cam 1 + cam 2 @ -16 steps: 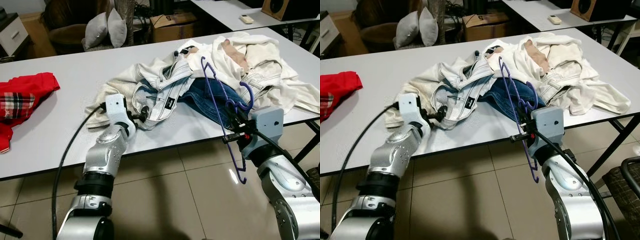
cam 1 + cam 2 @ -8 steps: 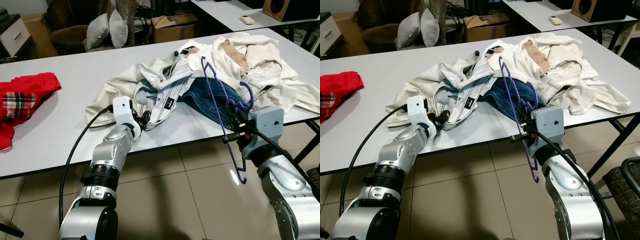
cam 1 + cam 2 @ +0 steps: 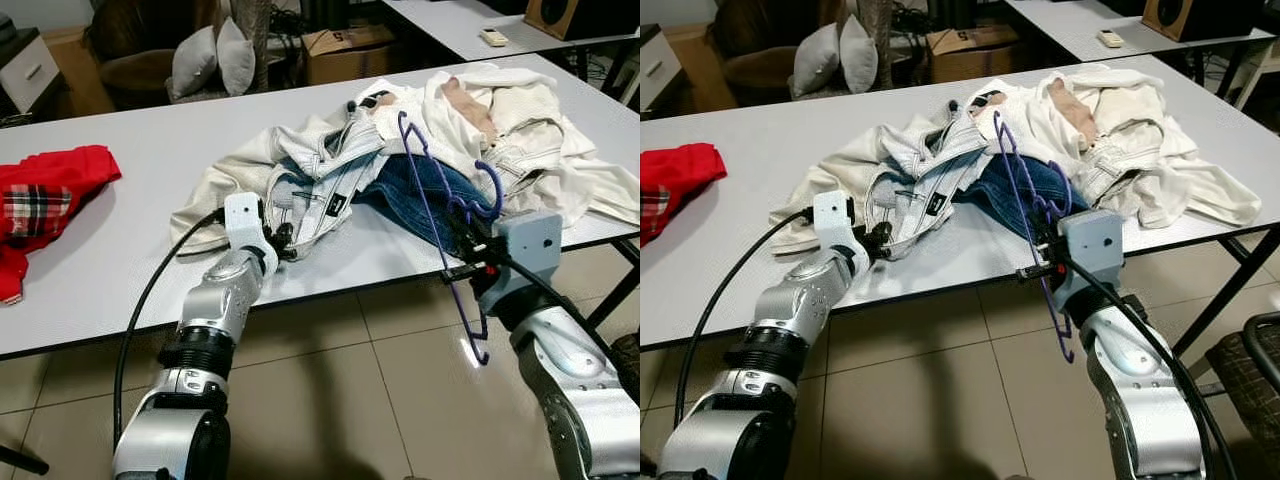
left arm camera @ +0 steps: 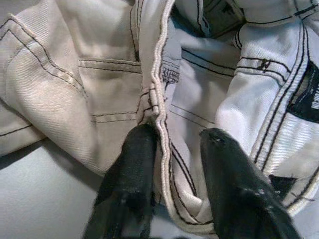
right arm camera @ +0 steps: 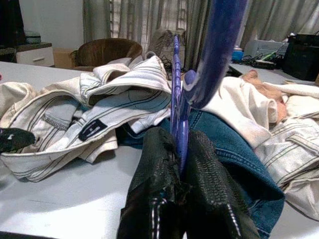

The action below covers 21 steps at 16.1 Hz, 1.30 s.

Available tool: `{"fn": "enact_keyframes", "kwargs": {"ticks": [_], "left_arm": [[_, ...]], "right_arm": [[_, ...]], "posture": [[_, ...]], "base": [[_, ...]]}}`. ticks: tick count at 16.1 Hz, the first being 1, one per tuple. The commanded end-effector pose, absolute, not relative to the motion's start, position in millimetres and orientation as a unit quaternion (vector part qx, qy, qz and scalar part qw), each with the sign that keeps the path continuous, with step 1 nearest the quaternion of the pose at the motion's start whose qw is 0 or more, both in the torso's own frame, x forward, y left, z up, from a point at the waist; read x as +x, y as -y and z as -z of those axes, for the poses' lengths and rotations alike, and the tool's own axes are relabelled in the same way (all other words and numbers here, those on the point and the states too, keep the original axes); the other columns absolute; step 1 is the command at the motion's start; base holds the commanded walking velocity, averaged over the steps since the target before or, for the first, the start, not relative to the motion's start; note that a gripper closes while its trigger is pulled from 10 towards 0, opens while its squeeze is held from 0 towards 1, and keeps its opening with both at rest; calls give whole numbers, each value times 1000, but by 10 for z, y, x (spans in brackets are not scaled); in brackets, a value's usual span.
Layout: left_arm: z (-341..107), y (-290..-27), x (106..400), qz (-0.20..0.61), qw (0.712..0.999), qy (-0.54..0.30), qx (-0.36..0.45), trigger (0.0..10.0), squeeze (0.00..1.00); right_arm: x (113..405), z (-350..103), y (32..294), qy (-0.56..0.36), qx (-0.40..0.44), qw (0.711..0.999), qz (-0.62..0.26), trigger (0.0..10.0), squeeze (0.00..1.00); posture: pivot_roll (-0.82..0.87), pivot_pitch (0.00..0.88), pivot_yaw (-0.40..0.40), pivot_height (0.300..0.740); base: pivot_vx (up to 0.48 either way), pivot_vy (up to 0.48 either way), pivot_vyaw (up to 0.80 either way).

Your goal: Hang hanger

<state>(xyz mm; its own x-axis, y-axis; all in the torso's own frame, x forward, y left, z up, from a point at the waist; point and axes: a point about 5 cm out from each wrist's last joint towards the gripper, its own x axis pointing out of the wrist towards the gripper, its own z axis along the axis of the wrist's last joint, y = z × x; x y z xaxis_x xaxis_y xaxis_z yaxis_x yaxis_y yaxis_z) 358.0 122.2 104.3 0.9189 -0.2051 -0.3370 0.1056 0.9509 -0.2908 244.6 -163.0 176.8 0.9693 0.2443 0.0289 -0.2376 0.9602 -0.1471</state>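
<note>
1. A long white table (image 3: 120, 270) carries a heap of clothes: cream-white denim trousers with dark stitching (image 3: 320, 185), dark blue jeans (image 3: 425, 195) under them, and a cream jacket (image 3: 510, 120) toward the robot's right.
2. The thin purple plastic hanger (image 3: 440, 215) is held by the right gripper (image 3: 468, 268) at the table's near edge. Its frame's lower end points down past the edge toward the tiled floor (image 3: 380, 400), and its hook is up over the blue jeans.
3. In the right wrist view, the right gripper's two black fingers (image 5: 154, 199) are pressed together on the hanger's purple bar (image 5: 178, 119).
4. The left gripper (image 3: 278, 238) is at the near side of the heap, at the waistband of the white trousers.
5. In the left wrist view its black fingers (image 4: 132, 169) stand slightly apart with a stitched edge of the pale fabric (image 4: 159, 149) running between them. Whether they are actually pinching that edge cannot be told.
6. A red garment with a plaid lining (image 3: 45, 200) lies well apart from the heap, at the table's left end.
7. Beyond the table stand a brown chair with two grey cushions (image 3: 215, 55) and a cardboard box (image 3: 345, 50).
</note>
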Motion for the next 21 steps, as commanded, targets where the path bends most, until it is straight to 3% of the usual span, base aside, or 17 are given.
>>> {"fn": "enact_keyframes", "kwargs": {"ticks": [1, 12, 17, 21], "left_arm": [[-1088, -1235, 3594, 85, 973, -178, -123, 0, 0], [-1248, -1300, 3607, 91, 983, -133, -90, 0, 0], [-1553, -1425, 3639, 95, 993, -63, -28, 0, 0], [-2159, -1753, 3753, 81, 990, 52, 102, 0, 0]], "right_arm": [[2454, -1795, 1608, 34, -74, 989, -122, 10000, 0], [2429, -1763, 1570, 27, -62, 990, -124, 10000, 0], [2430, -1754, 1509, 29, -57, 988, -143, 10000, 0], [2474, -1834, 1578, 62, -43, 990, -119, 10000, 0]], "posture": [[-181, 0, 108, 740], [-173, 0, 116, 740], [-158, 0, 118, 740], [-152, 0, 127, 740]], "base": [[0, 0, 0], [0, 0, 0], [0, 0, 0], [0, 0, 0]]}}
